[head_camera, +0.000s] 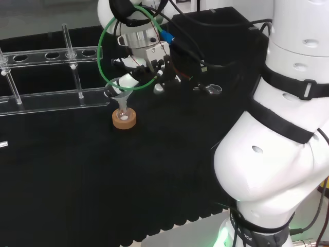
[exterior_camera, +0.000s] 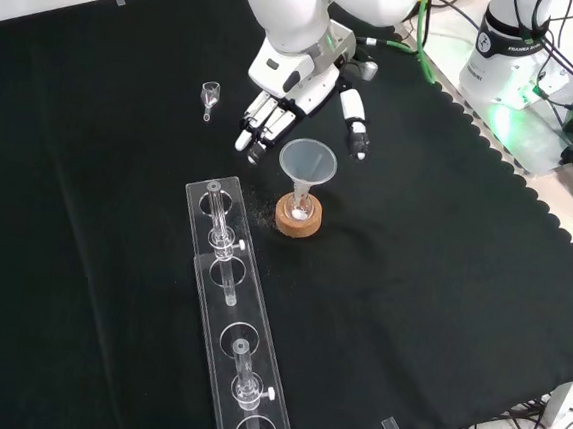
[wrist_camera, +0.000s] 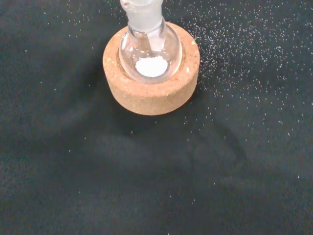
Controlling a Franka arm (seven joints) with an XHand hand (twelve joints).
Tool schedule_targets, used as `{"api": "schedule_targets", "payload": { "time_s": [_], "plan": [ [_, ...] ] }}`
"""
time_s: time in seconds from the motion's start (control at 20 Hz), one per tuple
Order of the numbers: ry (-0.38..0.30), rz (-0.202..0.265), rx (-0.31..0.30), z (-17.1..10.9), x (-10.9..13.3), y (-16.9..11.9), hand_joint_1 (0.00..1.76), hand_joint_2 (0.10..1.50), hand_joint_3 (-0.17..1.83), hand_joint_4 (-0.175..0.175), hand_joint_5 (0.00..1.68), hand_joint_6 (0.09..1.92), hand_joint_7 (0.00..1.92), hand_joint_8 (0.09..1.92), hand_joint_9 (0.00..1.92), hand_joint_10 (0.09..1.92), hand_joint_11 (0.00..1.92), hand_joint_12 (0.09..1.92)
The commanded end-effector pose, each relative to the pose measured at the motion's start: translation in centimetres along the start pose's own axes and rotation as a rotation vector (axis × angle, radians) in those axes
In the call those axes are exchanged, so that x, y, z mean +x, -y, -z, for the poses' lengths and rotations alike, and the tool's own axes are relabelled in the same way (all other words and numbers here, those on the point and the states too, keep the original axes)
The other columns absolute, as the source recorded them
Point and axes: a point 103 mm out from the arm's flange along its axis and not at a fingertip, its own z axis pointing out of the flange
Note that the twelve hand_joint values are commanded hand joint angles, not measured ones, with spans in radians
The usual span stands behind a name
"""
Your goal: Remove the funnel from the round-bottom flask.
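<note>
The funnel sits upright with its stem in the neck of the flask. The flask rests in a cork stand on the surface, near the middle of the front view. In the wrist view, the flask holds a small amount of white powder, and fine white grains lie scattered on the cloth around the stand.

The robot hand hangs just above and behind the funnel in the front view. Its fingers are extended and its thumb is spread apart; they flank the funnel rim without closing on it. The robot hand is released and grasps nothing. Contact with the rim cannot be confirmed; in the head view the fingers appear very near the funnel.

A clear rack lies in front of the stand in the front view, just beside it. A small clear scoop-like item lies left of the robot hand, well apart from the funnel.
</note>
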Motion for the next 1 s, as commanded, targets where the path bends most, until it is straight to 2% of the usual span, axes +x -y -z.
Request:
{"api": "schedule_targets", "payload": {
  "time_s": [0.05, 0.15, 0.2, 0.25, 0.45, 0.5, 0.75, 0.9, 0.95, 1.0],
  "plan": [
    [0.068, -0.027, 0.034, -0.2, 1.7, 0.7, 0.06, 0.71, 0.02, -0.043, 0.03, 0.09, 0.00, 0.09, 0.00, 0.09, 0.00, 1.32],
    [0.102, -0.055, 0.023, -0.4, 2.2, 1.1, 0.05, 0.71, 0.02, -0.041, 0.03, 0.09, 0.00, 0.09, 0.00, 0.09, 0.00, 1.34],
    [0.157, -0.086, 0.012, -0.8, 2.9, 1.1, 0.05, 0.71, 0.02, -0.040, 0.02, 0.09, 0.00, 0.09, 0.00, 0.09, 0.00, 1.34],
    [0.182, -0.099, 0.003, -1.1, 3.1, 1.2, 0.05, 0.71, 0.02, -0.039, 0.01, 0.09, 0.00, 0.09, 0.00, 0.09, 0.00, 1.35],
    [0.262, -0.148, -0.036, -2.4, 3.6, 0.5, 0.05, 0.71, 0.02, -0.035, 0.00, 0.09, 0.00, 0.09, 0.00, 0.09, 0.00, 1.35],
    [0.280, -0.172, -0.049, -2.9, 3.5, 0.0, 0.05, 0.71, 0.02, -0.035, 0.00, 0.09, 0.00, 0.09, 0.00, 0.09, 0.00, 1.36],
    [0.312, -0.223, -0.083, -4.2, 2.5, -1.4, 0.07, 0.72, 0.02, -0.036, 0.00, 0.09, 0.00, 0.09, 0.00, 0.09, 0.00, 1.38],
    [0.336, -0.239, -0.137, -4.8, 1.7, -2.1, 0.08, 0.74, 0.03, -0.036, 0.02, 0.09, 0.00, 0.09, 0.04, 0.09, 0.00, 1.52],
    [0.359, -0.246, -0.160, -4.7, 1.5, -2.3, 0.10, 0.75, 0.03, -0.035, 0.04, 0.09, 0.00, 0.09, 0.05, 0.18, 0.07, 1.58],
    [0.370, -0.253, -0.175, -4.7, 1.4, -2.4, 0.12, 0.77, 0.03, -0.036, 0.07, 0.09, 0.02, 0.09, 0.03, 0.41, 0.16, 1.60]
  ]
}}
